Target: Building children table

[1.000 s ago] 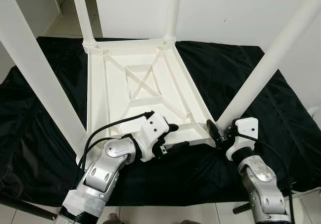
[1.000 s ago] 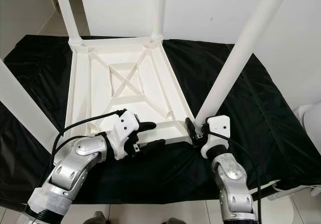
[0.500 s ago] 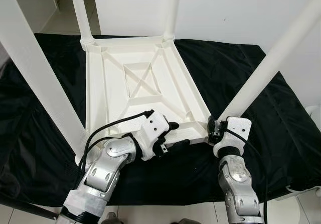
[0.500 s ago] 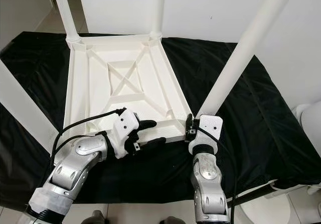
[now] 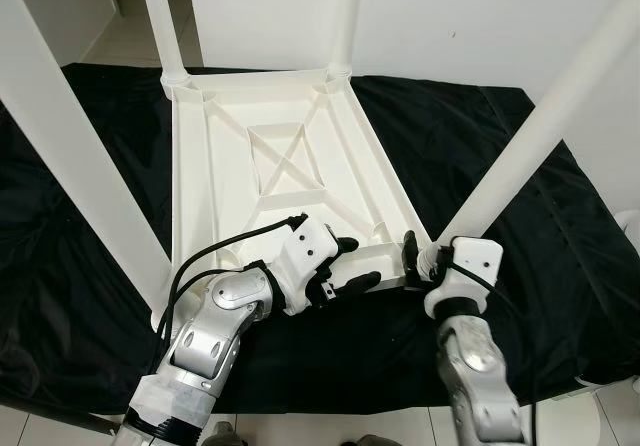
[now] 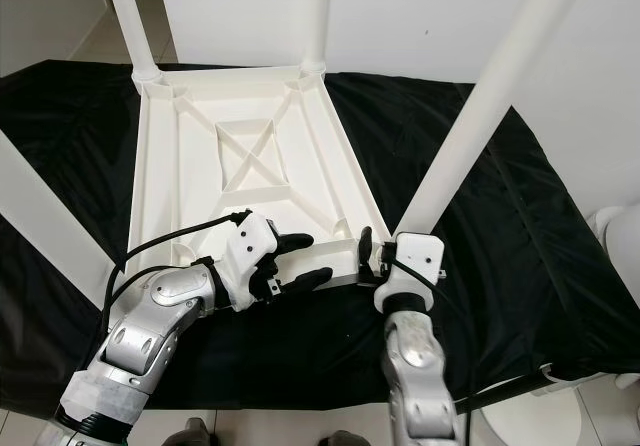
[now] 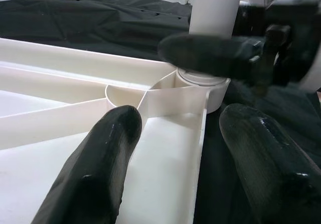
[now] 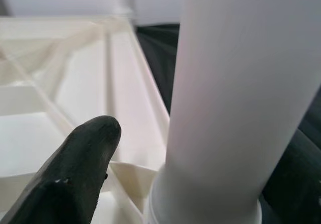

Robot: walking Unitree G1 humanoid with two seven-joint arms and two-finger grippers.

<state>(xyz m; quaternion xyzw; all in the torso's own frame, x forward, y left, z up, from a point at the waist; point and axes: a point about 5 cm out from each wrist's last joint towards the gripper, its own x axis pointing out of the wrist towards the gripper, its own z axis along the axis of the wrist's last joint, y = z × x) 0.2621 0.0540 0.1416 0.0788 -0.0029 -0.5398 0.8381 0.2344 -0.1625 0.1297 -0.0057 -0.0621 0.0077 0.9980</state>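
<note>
A white plastic children's table (image 5: 270,166) lies upside down on a black cloth (image 5: 480,136), its legs pointing up. My left gripper (image 5: 352,264) is open and straddles the table's near rim; one finger (image 7: 100,169) rests inside the frame and the other (image 7: 266,169) outside it. My right gripper (image 5: 410,256) is open at the base of the near right leg (image 5: 520,156). One of its fingers (image 8: 80,174) stands just beside that leg (image 8: 241,83), with a small gap between them. Its other finger is hidden.
The near left leg (image 5: 70,146) rises close past my left arm. Two far legs (image 5: 160,21) (image 5: 342,16) stand before a white wall. Pale floor borders the cloth's near edge. A white object (image 6: 620,226) sits at the far right.
My right arm has swung left and inward, turning its gripper at the base of the near right leg. My left gripper has edged slightly further over the rim.
</note>
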